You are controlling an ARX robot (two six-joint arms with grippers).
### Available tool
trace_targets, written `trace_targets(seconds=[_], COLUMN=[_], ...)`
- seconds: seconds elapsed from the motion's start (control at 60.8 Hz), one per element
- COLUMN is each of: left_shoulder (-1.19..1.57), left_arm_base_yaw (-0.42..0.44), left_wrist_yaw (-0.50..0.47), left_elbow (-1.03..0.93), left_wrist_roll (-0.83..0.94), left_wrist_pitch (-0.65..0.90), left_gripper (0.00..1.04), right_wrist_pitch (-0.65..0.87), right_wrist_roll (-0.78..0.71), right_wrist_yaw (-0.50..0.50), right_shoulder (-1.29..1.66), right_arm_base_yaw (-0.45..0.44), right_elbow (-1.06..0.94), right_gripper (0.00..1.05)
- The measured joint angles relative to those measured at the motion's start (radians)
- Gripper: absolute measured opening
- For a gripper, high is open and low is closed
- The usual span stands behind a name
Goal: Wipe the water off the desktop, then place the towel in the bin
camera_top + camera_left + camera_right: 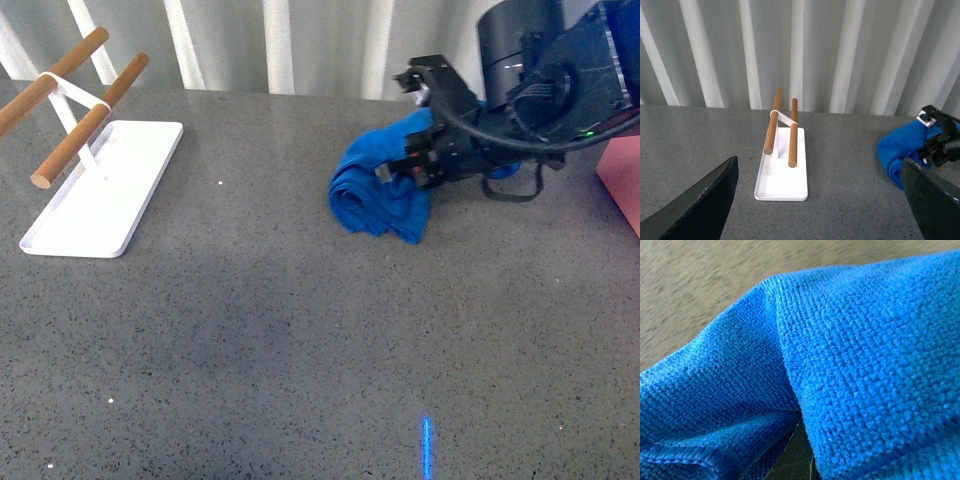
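The blue towel [375,190] lies bunched on the dark-grey speckled desktop [300,320] at the back right. My right gripper [425,160] is shut on the towel's right side. The towel fills the right wrist view [850,370]; the fingers are hidden by cloth. In the left wrist view the towel [902,150] shows at the right edge with the right gripper on it. My left gripper [822,200] is open and empty above the desktop, its dark fingers [700,205] far apart. A corner of the salmon-pink bin [625,180] shows at the right edge.
A flat white tray [100,195] with two wooden rods [90,120] on a white stand sits at the back left; it also shows in the left wrist view [782,172]. A white ribbed wall [280,40] runs behind the desktop.
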Motion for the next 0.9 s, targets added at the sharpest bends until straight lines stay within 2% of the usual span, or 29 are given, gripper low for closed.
trace_targets(seconds=[0.164, 0.362, 0.543, 0.904], left_shoulder=[0.000, 0.000, 0.000, 0.000], left_arm_base_yaw=[0.000, 0.000, 0.000, 0.000], left_wrist_yaw=[0.000, 0.000, 0.000, 0.000], left_elbow=[0.000, 0.000, 0.000, 0.000], left_wrist_roll=[0.000, 0.000, 0.000, 0.000], left_wrist_pitch=[0.000, 0.000, 0.000, 0.000], left_gripper=[0.98, 0.98, 0.98, 0.98], right_wrist_pitch=[0.008, 0.051, 0.056, 0.014], right_wrist_roll=[-0.064, -0.161, -0.263, -0.383], right_wrist_yaw=[-0.013, -0.019, -0.037, -0.051], right_shoulder=[-0.102, -0.249, -0.441, -0.607], right_arm_base_yaw=[0.046, 0.036, -0.033, -0.192], right_elbow=[-0.172, -0.409, -0.603, -0.726], right_gripper=[0.03, 0.03, 0.03, 0.03])
